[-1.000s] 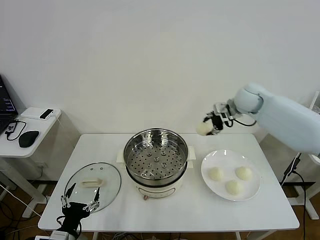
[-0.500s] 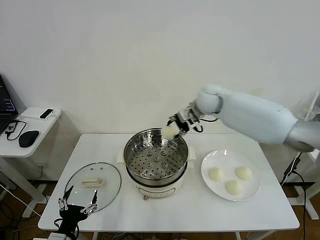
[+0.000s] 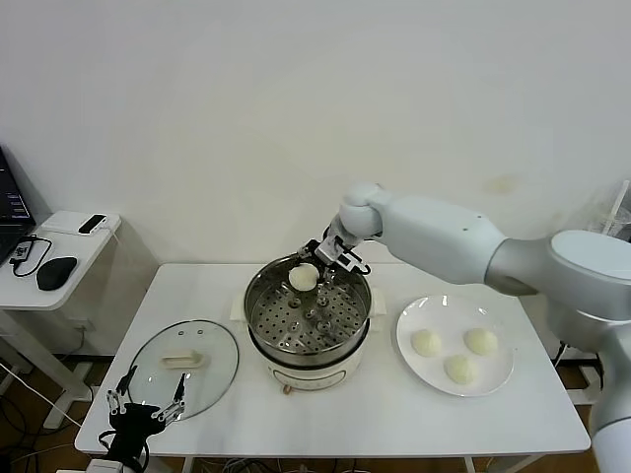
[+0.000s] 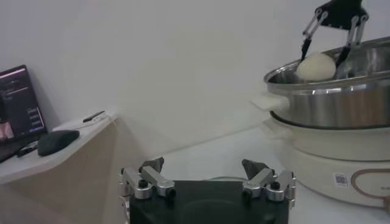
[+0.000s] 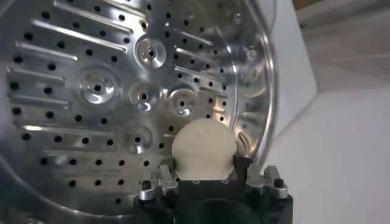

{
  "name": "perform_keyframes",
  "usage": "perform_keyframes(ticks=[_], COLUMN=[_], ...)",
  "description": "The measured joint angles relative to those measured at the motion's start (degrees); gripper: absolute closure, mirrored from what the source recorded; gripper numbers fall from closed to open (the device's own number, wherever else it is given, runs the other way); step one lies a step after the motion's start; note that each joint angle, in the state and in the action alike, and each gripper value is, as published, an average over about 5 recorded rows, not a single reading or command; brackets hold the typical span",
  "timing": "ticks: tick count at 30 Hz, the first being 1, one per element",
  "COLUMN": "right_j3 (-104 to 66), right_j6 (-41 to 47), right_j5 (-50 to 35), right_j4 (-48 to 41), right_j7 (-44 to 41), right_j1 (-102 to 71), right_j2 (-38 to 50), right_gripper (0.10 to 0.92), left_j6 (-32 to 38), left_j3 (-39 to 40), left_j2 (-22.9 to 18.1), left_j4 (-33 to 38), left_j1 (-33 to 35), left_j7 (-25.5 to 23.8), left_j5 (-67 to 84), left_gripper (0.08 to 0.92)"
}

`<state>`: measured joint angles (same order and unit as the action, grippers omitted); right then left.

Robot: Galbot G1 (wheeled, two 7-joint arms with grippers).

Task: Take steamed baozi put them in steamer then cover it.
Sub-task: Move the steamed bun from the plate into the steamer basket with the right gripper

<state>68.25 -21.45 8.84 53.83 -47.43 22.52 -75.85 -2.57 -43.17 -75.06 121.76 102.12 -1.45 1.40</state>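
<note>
My right gripper (image 3: pixel 314 268) is shut on a creamy-white baozi (image 3: pixel 303 277) and holds it over the far part of the shiny steamer (image 3: pixel 353 330), just above the perforated tray (image 5: pixel 91 91). The held baozi (image 5: pixel 203 149) fills the jaws in the right wrist view and also shows in the left wrist view (image 4: pixel 315 66). Three more baozi (image 3: pixel 426 343) (image 3: pixel 480 341) (image 3: pixel 458 369) lie on the white plate (image 3: pixel 501 381) right of the steamer. The glass cover (image 3: pixel 183 365) with its cream handle lies flat on the table at front left. My left gripper (image 3: pixel 144 414) is open, low at the front left edge by the cover.
A side table (image 3: pixel 59 286) at the left holds a mouse, a laptop and a small device. The steamer's cream base (image 4: pixel 341 164) stands close to the right of my left gripper in the left wrist view. A white wall stands behind the table.
My right arm has swung left from above the plate to over the steamer and lowered the baozi towards the tray. My left gripper has shifted slightly at the table's front edge.
</note>
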Motion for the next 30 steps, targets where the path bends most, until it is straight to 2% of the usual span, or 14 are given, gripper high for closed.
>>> perform_keyframes(ticks=[10,13,15,19,30], right_j3=[0.1,0.3,0.6,1.4,3.8], right_j6=[-3.4,-3.5,-3.4,-1.8,10.7], right_j5=[4.0,4.1,3.6,0.6,-11.6], right_j4=[-3.1,-3.1,-2.7,-0.5,13.7], right_j7=[0.5,0.3,0.0,-0.7,-3.6], right_j1=[-1.1,-0.9,-0.6,0.8,8.4], right_j2=[-2.2,-2.2,-2.0,-0.9,9.1], right_gripper=[0.407,0.356,0.293,0.213,0.203], left_j6=[0.0,-0.1,-0.1,-0.1,-0.7], left_j3=[-0.5,-0.6,-0.7,-0.8,-1.0], left_j2=[0.0,0.0,0.0,0.2,1.7], left_j4=[0.4,0.6,0.8,1.0,0.9], left_j1=[0.0,0.1,0.2,0.4,-0.4], left_j7=[0.0,0.0,0.0,-0.1,-0.6], left_j5=[0.3,0.4,0.4,0.6,1.6], left_gripper=[0.177,0.177,0.177,0.177,0.177])
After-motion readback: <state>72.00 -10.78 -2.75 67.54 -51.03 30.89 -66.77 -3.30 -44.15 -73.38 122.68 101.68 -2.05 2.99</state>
